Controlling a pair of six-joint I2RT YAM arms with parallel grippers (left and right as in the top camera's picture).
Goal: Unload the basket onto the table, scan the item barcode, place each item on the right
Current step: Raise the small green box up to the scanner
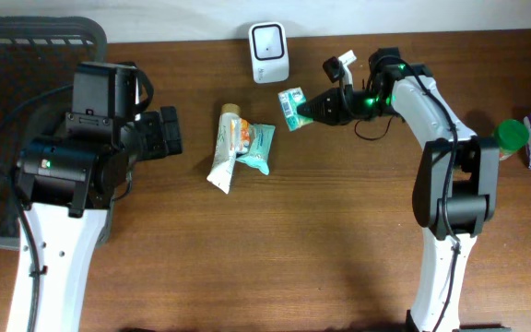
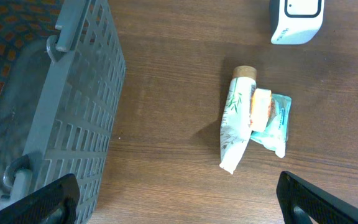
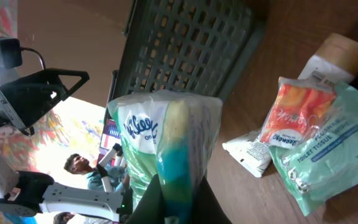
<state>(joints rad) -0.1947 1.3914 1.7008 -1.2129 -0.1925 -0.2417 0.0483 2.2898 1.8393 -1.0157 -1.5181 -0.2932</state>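
Packet (image 1: 291,108), green/white, is clamped in R gripper (image 1: 312,109), held over the far-centre table just near-right of the white scanner (image 1: 269,53). Step looks like presenting the item; can't tell which face carries the code. Next move prob calls for turning the wrist so the code side meets the scanner window, w/o loosening. L gripper (image 1: 170,132) hangs wide open, empty, left side. Wood table (image 1: 339,240): mid has tube (image 1: 224,157), orange sachet (image 1: 243,132), teal tissue pack (image 1: 260,148) piled together; dark basket (image 1: 35,41) far left; pale wall (image 1: 155,17) beyond.
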